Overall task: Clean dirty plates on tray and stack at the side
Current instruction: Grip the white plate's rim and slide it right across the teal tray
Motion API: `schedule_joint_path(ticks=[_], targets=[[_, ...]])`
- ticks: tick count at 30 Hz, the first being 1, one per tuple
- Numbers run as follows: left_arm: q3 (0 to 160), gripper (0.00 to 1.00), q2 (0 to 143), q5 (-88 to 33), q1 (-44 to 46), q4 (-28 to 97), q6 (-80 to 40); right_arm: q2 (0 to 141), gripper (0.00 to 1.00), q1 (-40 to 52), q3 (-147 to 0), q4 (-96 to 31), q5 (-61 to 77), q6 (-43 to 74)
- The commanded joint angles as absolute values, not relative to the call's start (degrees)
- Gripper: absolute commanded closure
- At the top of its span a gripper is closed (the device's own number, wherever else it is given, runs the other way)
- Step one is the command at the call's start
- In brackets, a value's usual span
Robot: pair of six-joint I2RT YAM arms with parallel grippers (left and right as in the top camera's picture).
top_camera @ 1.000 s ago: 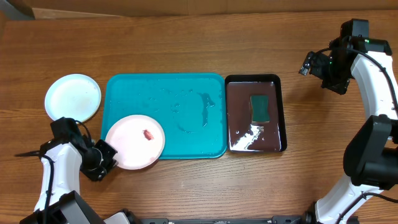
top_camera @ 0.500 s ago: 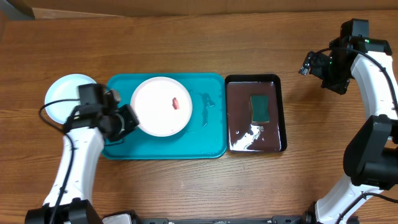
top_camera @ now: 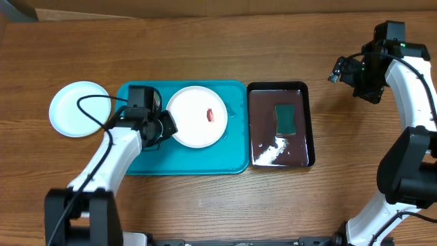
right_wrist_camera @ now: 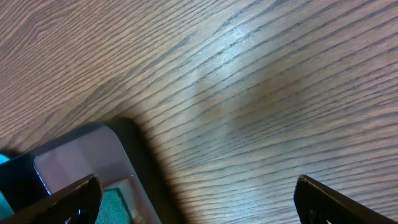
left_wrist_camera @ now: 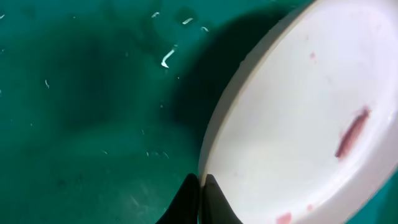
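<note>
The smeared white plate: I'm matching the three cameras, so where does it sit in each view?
Overhead: smeared white plate left of centre, over the turquoise tray, at the left gripper.
Left wrist: fills the right half, rim between the fingers at bottom centre.
Right wrist: not in it.
Shared landmark: the plate's red smear, in overhead and left wrist.

Left arm and right arm: white shells, chunky black joints. Thin black cable loops off the left, tiny green light on the right one.
</note>
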State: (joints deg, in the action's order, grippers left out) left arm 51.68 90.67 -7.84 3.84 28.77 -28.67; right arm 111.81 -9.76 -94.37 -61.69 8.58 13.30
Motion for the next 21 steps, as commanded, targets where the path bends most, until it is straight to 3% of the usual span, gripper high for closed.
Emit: schedule_joint_path(ticks=[1, 6, 7, 9, 11, 21], targets=[[52.7, 0.96, 93.3, -5.8, 4.2, 27.5, -29.8, 111.2, 0.00, -10.2, -94.2, -61.6, 8.7, 13.5], [52.7, 0.93, 95.7, -6.0, 4.2, 26.4, -29.0, 111.2, 0.00, -10.2, -94.2, -61.6, 8.7, 13.5], [52.7, 0.89, 95.8, -6.0, 4.1, 26.3, -28.4, 111.2, 0.00, -10.2, -94.2, -61.6, 8.7, 13.5], [53.2, 0.68, 95.8, -6.0, 4.1, 26.4, -26.0, 111.2, 0.00, -10.2, -94.2, -61.6, 8.7, 13.5], [55.4, 0.60, 95.8, -5.9, 4.1, 28.6, -22.9, 111.2, 0.00, -10.2, -94.2, -61.6, 8.7, 13.5], [59.0, 0.66, 97.2, -2.6, 4.2, 31.0, -20.1, 111.2, 0.00, -10.2, -94.3, -61.6, 8.7, 13.5]])
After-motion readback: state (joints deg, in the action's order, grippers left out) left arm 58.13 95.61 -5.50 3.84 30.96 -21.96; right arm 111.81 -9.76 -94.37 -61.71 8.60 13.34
